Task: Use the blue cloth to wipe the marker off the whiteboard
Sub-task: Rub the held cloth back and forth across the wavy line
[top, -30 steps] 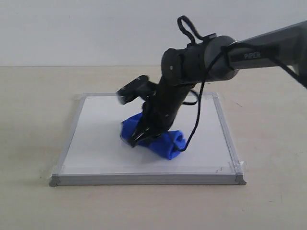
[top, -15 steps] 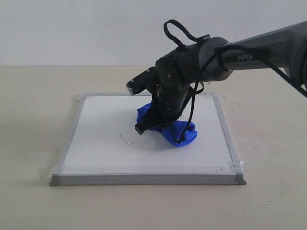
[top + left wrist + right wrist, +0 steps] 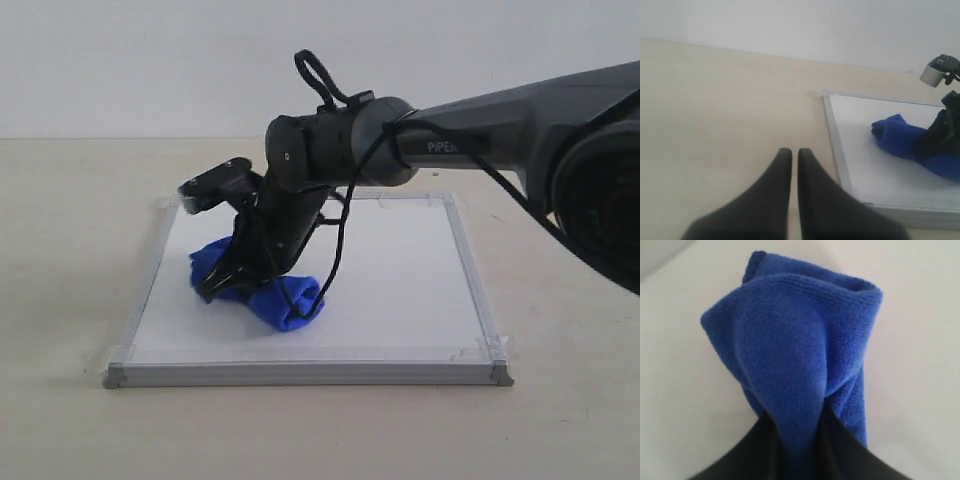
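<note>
**A:** State of the right gripper (image 3: 213, 291)?

**B:** Clenched on the blue cloth (image 3: 288, 303). Wad pinched between the jaws and pressed onto the whiteboard (image 3: 410, 280), on the part toward the left and near edges of the counter (image 3: 60, 260).

**A:** And the left gripper (image 3: 790, 165)?

**B:** Closed on nothing, fingers all but touching. Hanging over bare counter just beside the frame, on the left-edge side. Idle, by the look of it.

**A:** Any sign of the marker?

**B:** None on the bare white. Either under the cloth or already gone; impossible to tell from here.

**A:** Step in hand, then?

**B:** Probably mid-stroke, sweeping across the board. Best done with even pressure and the wad flat under the jaws, not riding on the tips alone. Otherwise hard tips on the surface and a missed streak.

**A:** Anything more for doing it well?

**B:** Overlap the passes between the left-edge side and the middle. Stop short of the frame to avoid snagging. Keep the grip tight, given the loose tail toward the near edge, likely to drag. Then lift and check the white for leftover line before calling it done.
</note>
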